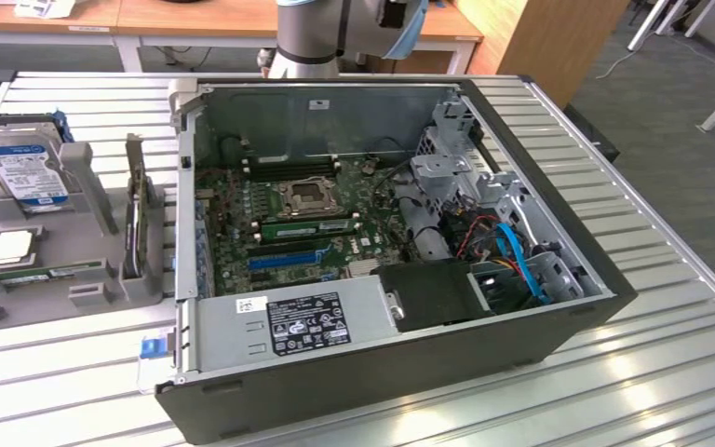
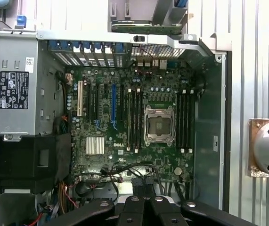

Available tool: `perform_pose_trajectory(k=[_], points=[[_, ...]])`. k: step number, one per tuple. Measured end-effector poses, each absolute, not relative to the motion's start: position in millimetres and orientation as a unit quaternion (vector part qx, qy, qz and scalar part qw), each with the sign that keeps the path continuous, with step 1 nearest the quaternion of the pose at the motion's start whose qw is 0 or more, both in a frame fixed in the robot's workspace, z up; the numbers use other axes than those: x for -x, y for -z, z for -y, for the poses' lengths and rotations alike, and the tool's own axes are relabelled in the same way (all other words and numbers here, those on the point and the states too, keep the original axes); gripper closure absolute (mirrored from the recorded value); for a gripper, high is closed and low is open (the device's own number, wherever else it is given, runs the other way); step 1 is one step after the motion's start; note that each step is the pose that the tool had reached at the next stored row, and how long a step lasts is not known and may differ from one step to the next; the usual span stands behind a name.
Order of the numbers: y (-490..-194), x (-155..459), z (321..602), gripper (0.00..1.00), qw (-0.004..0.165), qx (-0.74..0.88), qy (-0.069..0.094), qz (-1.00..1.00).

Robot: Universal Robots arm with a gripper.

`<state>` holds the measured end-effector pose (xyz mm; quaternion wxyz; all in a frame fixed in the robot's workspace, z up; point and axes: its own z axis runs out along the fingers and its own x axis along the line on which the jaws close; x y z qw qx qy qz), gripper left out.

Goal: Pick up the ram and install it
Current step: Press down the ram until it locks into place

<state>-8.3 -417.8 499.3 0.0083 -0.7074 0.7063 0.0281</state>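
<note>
Hand (image 2: pixel 143 209) shut, empty, over open case (image 2: pixel 209 141). Ram (image 1: pixel 49 274) in grey holder (image 1: pixel 97 296): probably light, stiff, fragile. Best gripped by its long edges, clear of the chips.

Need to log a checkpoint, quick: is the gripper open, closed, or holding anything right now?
Gripper: jaws closed, nothing seen between them, above the open computer case.

The gripper (image 2: pixel 145 203) hangs closed, pointing straight down.
</note>
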Motion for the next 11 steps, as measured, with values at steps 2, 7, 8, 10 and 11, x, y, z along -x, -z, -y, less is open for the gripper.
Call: perform_pose_trajectory(k=[2,7,8,10,11], points=[[-496,9,418,0.90,0.009,0.707,-0.028,-0.706],[-487,10,418,0.90,0.010,0.707,-0.027,-0.706],[-485,11,418,0.90,0.010,0.707,-0.026,-0.706],[-482,11,418,0.90,0.011,0.707,-0.026,-0.706],[-480,11,418,0.90,0.011,0.707,-0.025,-0.706]])
